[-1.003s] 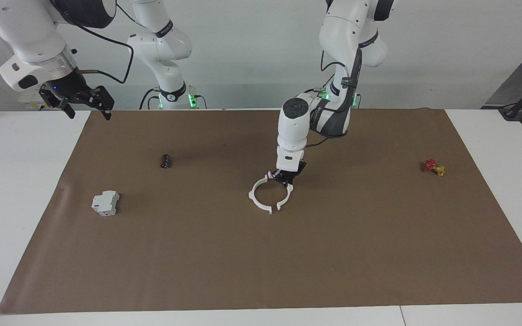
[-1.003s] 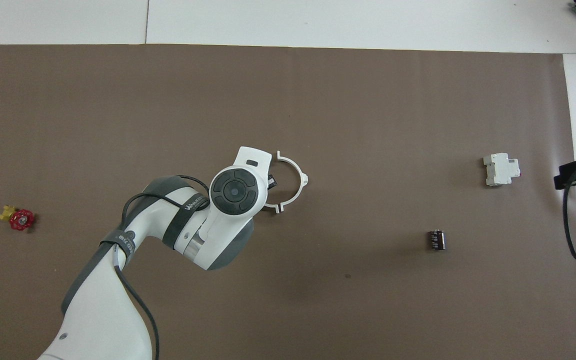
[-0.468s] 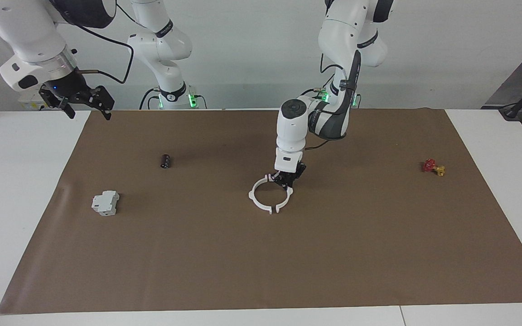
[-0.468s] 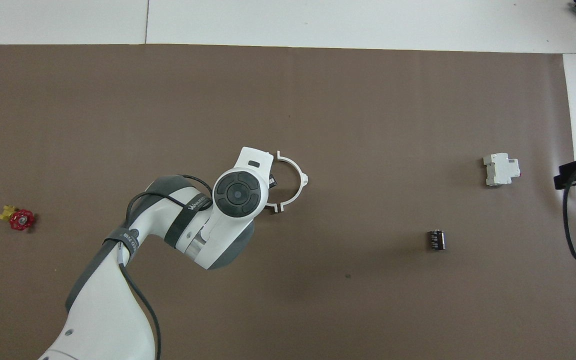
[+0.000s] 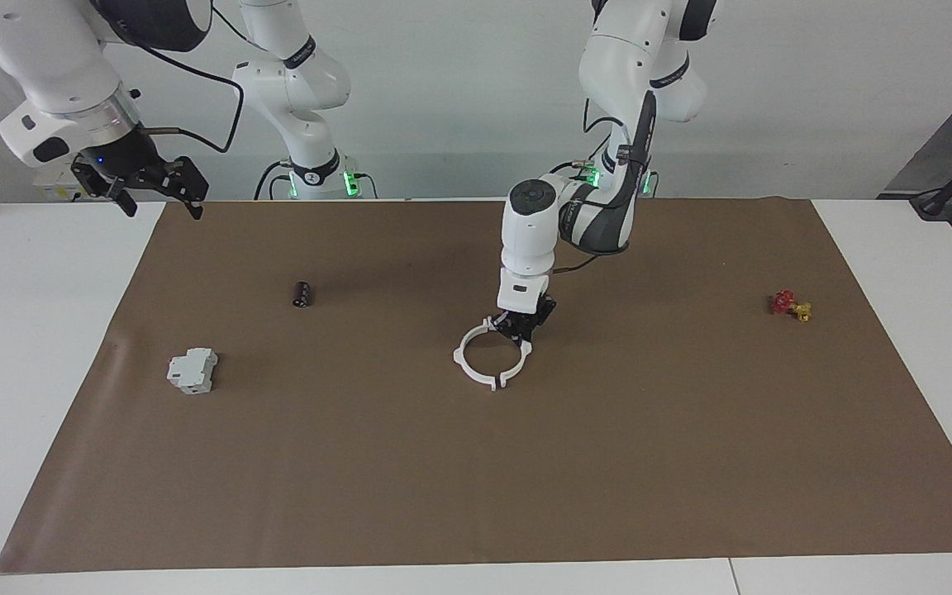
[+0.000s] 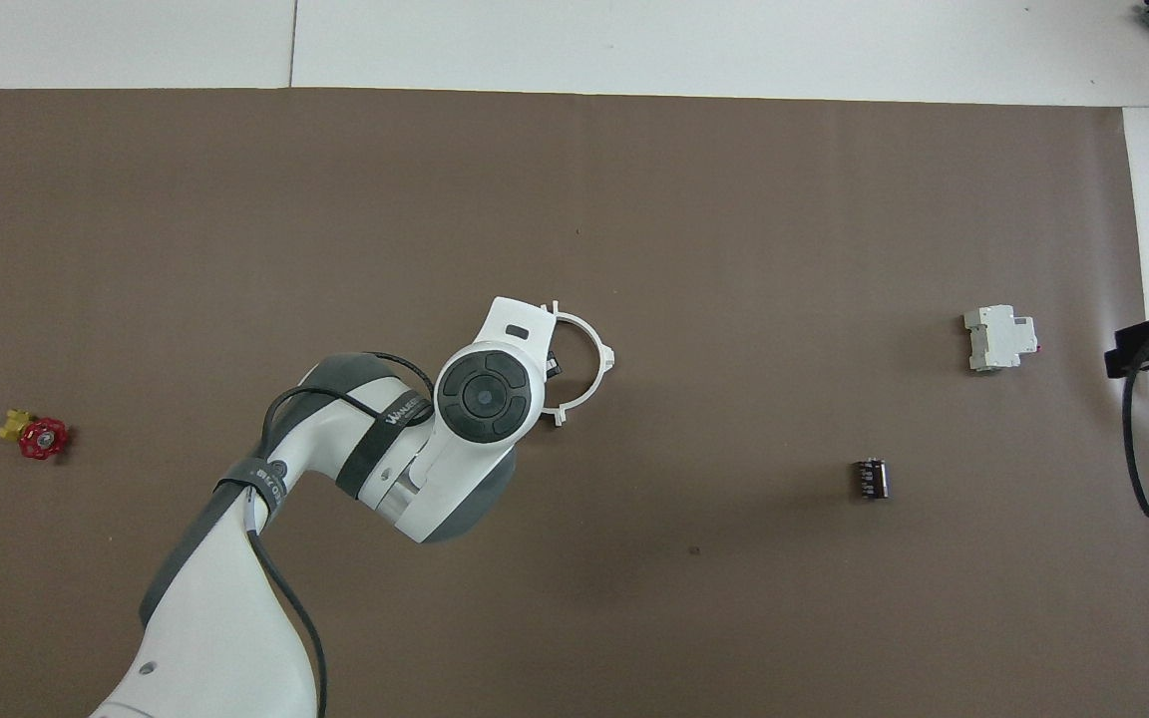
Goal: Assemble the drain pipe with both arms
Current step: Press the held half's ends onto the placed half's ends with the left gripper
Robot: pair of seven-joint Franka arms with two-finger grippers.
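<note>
At the middle of the brown mat (image 5: pixel 691 463), the left arm (image 5: pixel 608 207) had shifted a little toward the right arm's end of the table during the last second, and the left gripper (image 5: pixel 520 326) had carried its half of the drain pipe (image 5: pixel 476 369) with it. Its fingers were pressed together on the thin white piece, at the part of the ring nearest to the robots. The gap between the two halves' end tabs, at the part farthest from the robots, now looked narrower, so I judged the halves almost joined but not yet locked.

The right arm (image 5: pixel 46 74) waited; its right gripper (image 5: pixel 154 186) hung over the table's edge at its own end, fingers spread and holding nothing.

On the mat lay also a grey-white block (image 5: pixel 192 369), a black cylinder (image 5: pixel 302 293) and a small red and yellow valve (image 5: pixel 790 305), all well apart from the ring. A plain pale wall (image 5: pixel 443 83) stood at the robots' backs.
</note>
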